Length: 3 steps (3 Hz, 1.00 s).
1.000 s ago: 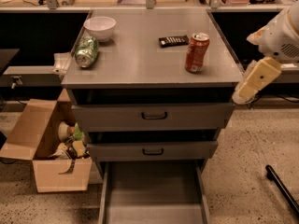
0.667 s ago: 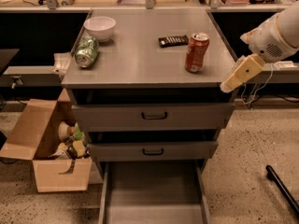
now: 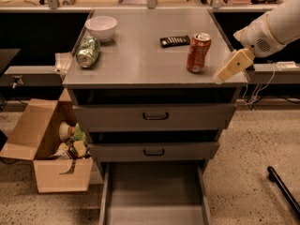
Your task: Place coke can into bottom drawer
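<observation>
The grey cabinet (image 3: 140,60) fills the middle of the camera view, and everything else is placed from it. At its foot the bottom drawer (image 3: 154,191) is pulled out toward the camera, and its flat floor shows nothing lying in it, so the place for the can looks ready. Left of the cabinet, on the floor, an open cardboard box (image 3: 33,135) holds some odds and ends. The robot's white arm (image 3: 274,25) reaches in from the cabinet's right side, above its right edge. The two shallower drawers (image 3: 154,117) above the bottom one look pushed in or nearly so. On the cabinet top a white bowl (image 3: 101,28) sits at the back left, with a green soda can (image 3: 87,51) lying on its side just in front of it. The coke can (image 3: 198,53) stands upright toward the top's right front, and a small black snack bar lies just behind it. The gripper (image 3: 228,71) hangs over the cabinet's right front corner, just right of the coke can and apart from it; it carries nothing, and whether it is released or clenched I cannot tell. As I judge it, only the approach is under way: grasping the can, lifting it, lowering it into the drawer and letting go all remain.
</observation>
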Each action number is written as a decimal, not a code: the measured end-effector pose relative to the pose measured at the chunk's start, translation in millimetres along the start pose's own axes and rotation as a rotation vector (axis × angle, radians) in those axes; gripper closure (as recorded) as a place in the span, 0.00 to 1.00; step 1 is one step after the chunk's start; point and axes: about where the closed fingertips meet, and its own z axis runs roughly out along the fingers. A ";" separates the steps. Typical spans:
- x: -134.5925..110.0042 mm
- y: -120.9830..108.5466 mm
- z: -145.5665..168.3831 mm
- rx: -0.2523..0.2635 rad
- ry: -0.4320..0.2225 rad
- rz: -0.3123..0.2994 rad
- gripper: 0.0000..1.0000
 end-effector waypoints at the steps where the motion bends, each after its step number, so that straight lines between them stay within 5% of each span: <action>1: -15.5 -22.0 26.1 -0.039 -0.063 0.019 0.00; 3: -38.4 -48.9 57.4 -0.078 -0.199 0.061 0.00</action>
